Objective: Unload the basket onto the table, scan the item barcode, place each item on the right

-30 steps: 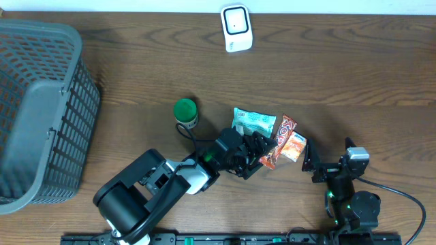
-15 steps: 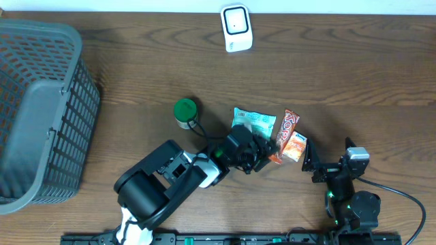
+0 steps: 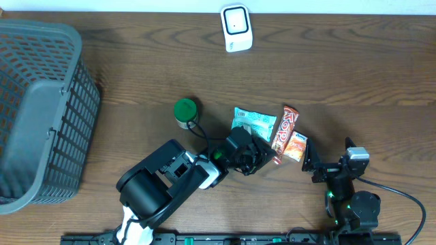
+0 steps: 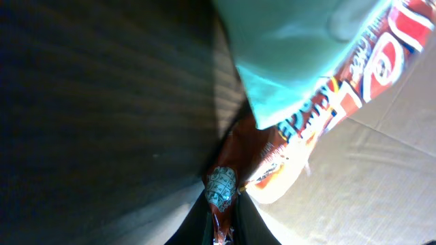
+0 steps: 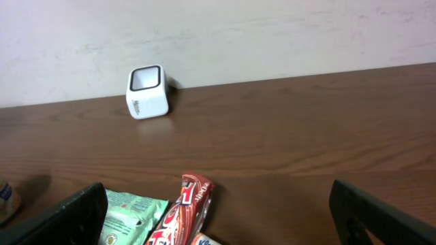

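A dark grey mesh basket (image 3: 41,109) is standing on the wooden bench (image 3: 136,68), far to the left of the scanner (image 3: 236,28) and nearer the robot. The scanner, a small white box with a dark-framed window, is sitting at the far edge of the bench. A small jar with a green lid (image 3: 185,112) is standing upright, nearer the robot than the scanner and a little to its left.

The left arm is reaching in from the near edge, on the robot's side of the scanner. The left tool (image 3: 267,155) is pressing its 2 fingers together on the near end of the candy bar (image 3: 285,128). In the left wrist view the crimped, silvery end of the wrapper is sitting pinched between them.

The candy bar is long and narrow, in a glossy red and dark brown wrapper with big white letters running along it. It is lying slanted, nearer the robot than the scanner and to its right, with its far end pointing away from the robot and slightly right. I cannot tell whether its gripped end is touching the bench.

A teal packet (image 3: 253,121) is lying against the bar's left side, and an orange packet (image 3: 296,145) is lying just beside its right side.

Further right of the scanner, close to the near edge, the right tool (image 3: 312,163) is resting with its 2 fingers spread wide, gripping nothing, near the orange packet.
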`<act>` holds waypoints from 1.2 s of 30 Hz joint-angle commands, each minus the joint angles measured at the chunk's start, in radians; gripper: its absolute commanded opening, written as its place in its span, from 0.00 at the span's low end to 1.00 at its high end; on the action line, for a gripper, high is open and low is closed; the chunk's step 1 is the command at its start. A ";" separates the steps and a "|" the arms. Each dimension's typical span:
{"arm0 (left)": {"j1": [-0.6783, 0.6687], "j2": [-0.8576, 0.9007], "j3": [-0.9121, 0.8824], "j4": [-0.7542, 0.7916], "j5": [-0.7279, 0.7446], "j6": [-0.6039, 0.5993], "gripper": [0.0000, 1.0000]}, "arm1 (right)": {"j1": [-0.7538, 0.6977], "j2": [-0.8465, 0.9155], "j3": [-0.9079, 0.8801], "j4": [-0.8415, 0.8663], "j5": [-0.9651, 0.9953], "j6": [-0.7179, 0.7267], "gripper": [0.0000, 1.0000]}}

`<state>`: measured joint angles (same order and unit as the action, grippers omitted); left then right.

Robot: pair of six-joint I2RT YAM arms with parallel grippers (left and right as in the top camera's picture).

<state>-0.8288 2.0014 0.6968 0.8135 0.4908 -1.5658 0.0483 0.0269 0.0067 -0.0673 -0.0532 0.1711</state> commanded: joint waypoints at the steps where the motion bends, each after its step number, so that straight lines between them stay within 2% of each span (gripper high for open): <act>1: -0.002 -0.039 -0.010 0.015 -0.009 0.104 0.07 | 0.006 -0.001 -0.001 -0.004 -0.005 -0.015 0.99; 6: -0.002 -0.185 -0.010 -0.041 -0.045 0.270 0.07 | 0.006 -0.001 -0.001 -0.004 -0.005 -0.015 0.99; 10: -0.002 -0.336 -0.010 -0.231 -0.137 0.400 0.07 | 0.006 -0.001 -0.001 -0.004 -0.005 -0.015 0.99; 13: -0.002 -0.486 -0.010 -0.447 -0.316 0.643 0.07 | 0.006 -0.001 -0.001 -0.004 -0.005 -0.015 0.99; 16: -0.002 -0.571 -0.010 -0.618 -0.515 0.789 0.07 | 0.006 -0.001 -0.001 -0.004 -0.005 -0.015 0.99; 19: -0.002 -0.606 -0.010 -0.709 -0.693 0.946 0.07 | 0.006 -0.001 -0.001 -0.004 -0.005 -0.015 0.99; 23: -0.002 -0.586 -0.010 -0.711 -0.888 1.136 0.07 | 0.006 -0.001 -0.001 -0.004 -0.005 -0.015 0.99; 28: -0.002 -0.506 -0.010 -0.627 -1.055 1.344 0.07 | 0.006 -0.001 -0.001 -0.004 -0.005 -0.015 0.99; 36: -0.011 -0.321 -0.010 -0.460 -1.246 1.545 0.07 | 0.006 -0.001 -0.001 -0.004 -0.005 -0.015 0.99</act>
<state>-0.8330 1.6318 0.6903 0.3241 -0.6029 -0.1612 0.0483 0.0280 0.0067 -0.0677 -0.0532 0.1711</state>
